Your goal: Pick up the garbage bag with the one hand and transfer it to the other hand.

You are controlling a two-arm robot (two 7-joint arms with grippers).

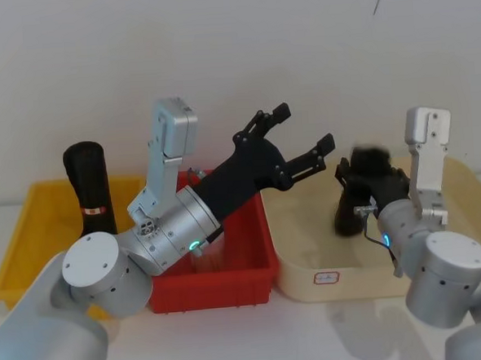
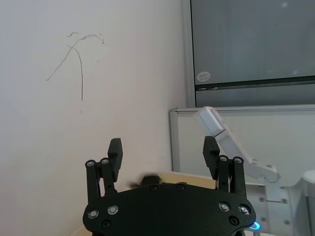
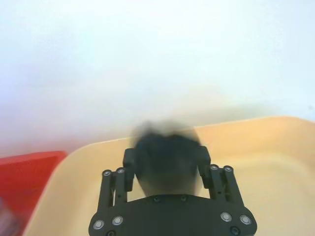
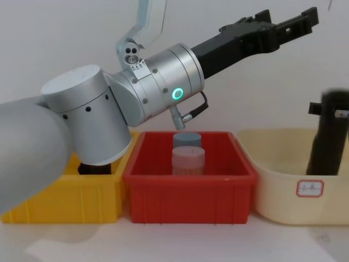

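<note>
Left gripper [image 1: 303, 127]: you have it raised above the left part of the cream bin, pointing up toward the far right. Its jaws are wide apart with nothing between them. The green ring [image 4: 177, 93] on its silver arm [image 1: 174, 225] is lit.

Right gripper [image 1: 371, 176]: it sits over the cream bin [image 1: 327, 260] on the right, jaws opening around the garbage bag [image 1: 348, 210]. On the right wrist camera you see its fingers [image 3: 129, 164] on either side of the black roll.

Bag: it is roughly upright with a slight lean, its lower end down inside the cream bin. You cannot tell whether it touches the bin floor. It is apart from the left gripper, with open space between them.

Yellow bin [image 1: 23, 234], far left: a second black roll with a red-and-white band [image 1: 90, 185] stands upright in it.

Red bin contents: a pink cylinder [image 4: 188, 161] stands near, with a blue-grey cylinder [image 4: 188, 138] just behind it.
</note>
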